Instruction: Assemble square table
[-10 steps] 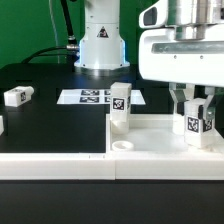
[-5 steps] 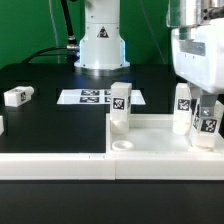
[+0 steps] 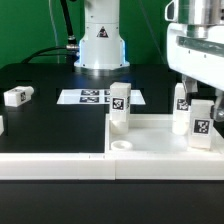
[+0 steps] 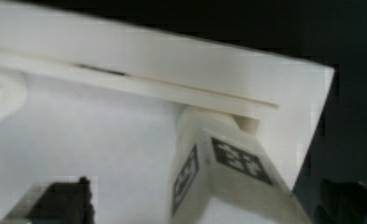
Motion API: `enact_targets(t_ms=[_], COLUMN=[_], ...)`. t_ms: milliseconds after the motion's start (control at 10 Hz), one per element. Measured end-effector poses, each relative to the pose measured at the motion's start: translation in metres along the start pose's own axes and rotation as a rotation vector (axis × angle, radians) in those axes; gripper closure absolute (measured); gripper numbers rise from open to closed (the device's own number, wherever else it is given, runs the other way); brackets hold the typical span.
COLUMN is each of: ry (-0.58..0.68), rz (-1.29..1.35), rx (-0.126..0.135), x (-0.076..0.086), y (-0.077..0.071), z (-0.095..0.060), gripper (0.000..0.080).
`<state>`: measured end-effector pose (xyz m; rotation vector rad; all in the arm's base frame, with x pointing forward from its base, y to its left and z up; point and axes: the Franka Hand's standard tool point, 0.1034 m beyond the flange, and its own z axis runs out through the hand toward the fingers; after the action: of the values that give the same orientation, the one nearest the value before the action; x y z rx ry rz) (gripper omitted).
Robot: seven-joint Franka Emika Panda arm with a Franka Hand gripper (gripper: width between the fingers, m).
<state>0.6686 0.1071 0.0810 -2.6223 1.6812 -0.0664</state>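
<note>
The white square tabletop (image 3: 165,160) lies with its rim up at the front, toward the exterior view's right. Three white tagged legs stand upright in it: one at its back corner toward the exterior view's left (image 3: 120,106), one at the back toward the right (image 3: 182,106), and one in front of that (image 3: 200,126). My gripper (image 3: 203,103) is open over this front leg, one finger on each side of its top. In the wrist view the leg (image 4: 224,165) stands between my dark fingers (image 4: 64,200) with a gap on one side, on the tabletop's floor (image 4: 91,130).
A loose white leg (image 3: 18,96) lies on the black table at the exterior view's left. The marker board (image 3: 90,97) lies in front of the robot base (image 3: 100,45). A long white rail (image 3: 50,163) runs along the front beside the tabletop. A round hole (image 3: 122,145) shows in the tabletop's near corner.
My gripper has moved toward the exterior view's right. The back right leg, partly hidden behind it at first, now shows clearly. The front leg stands slightly farther right.
</note>
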Motion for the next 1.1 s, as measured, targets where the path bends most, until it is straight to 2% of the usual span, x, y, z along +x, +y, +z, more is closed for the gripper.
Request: enact_targets(t_ms=[500,600,700,800,900,1100], ry=[0.005,0.034,0.039,0.036,0.046,0.055], rz=[-0.274,-0.424,-0.516,-0.532,-0.59,-0.666], rx=[0.002,0.056,0.073,0.074,0.044,0.042], x=[0.001,0.0044,0.0057,0.0027,-0.0025,0.0003], y=[-0.0003,-0.007,-0.007,-0.0074,-0.0083,-0.0083], z=[0.0001,0.001,0.0038,0.0052,0.0047,0.0044], gripper=[0.015,0.015,0.015,0.015,0.015,0.015])
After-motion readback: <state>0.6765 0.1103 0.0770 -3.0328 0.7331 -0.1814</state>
